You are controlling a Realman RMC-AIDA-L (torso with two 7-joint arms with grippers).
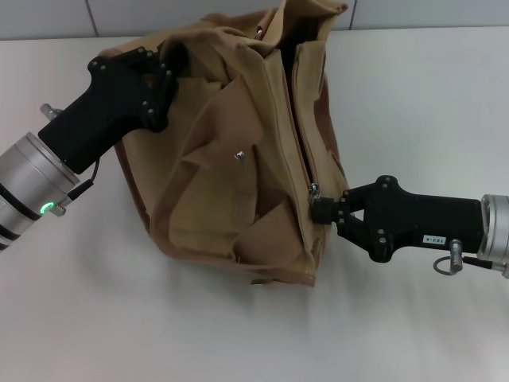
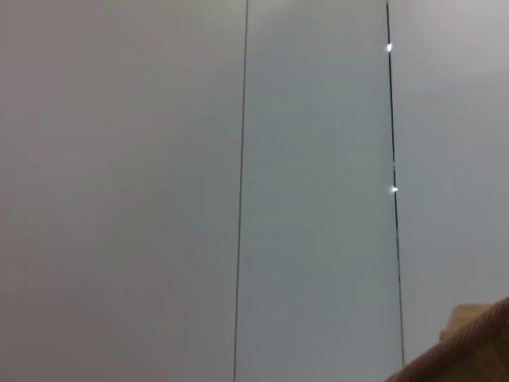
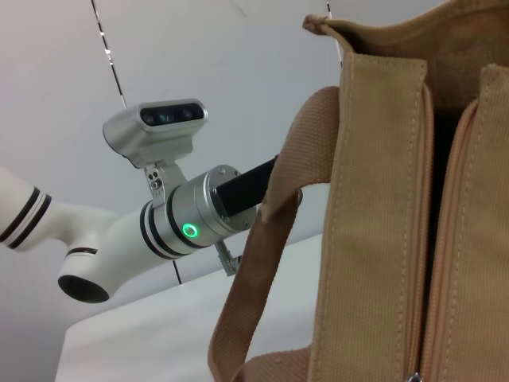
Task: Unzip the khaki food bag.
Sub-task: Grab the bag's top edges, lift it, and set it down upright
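The khaki food bag [image 1: 231,167] lies slumped in the middle of the white table, its top zipper facing my right arm. The zipper gapes open from the far end down to the metal pull [image 1: 312,190]. My right gripper [image 1: 320,210] is shut on that pull at the bag's right side. At the bag's far left corner, my left gripper [image 1: 169,73] is shut on the fabric, its fingertips buried in the folds. The right wrist view shows the bag [image 3: 382,239], a wide handle [image 3: 262,263] and the dark open zipper slot [image 3: 444,183]. A bag corner [image 2: 469,350] shows in the left wrist view.
The white table [image 1: 413,95] spreads around the bag, with a grey panelled wall behind it. The left arm's silver wrist with a green ring light [image 3: 191,231] appears in the right wrist view behind the handle.
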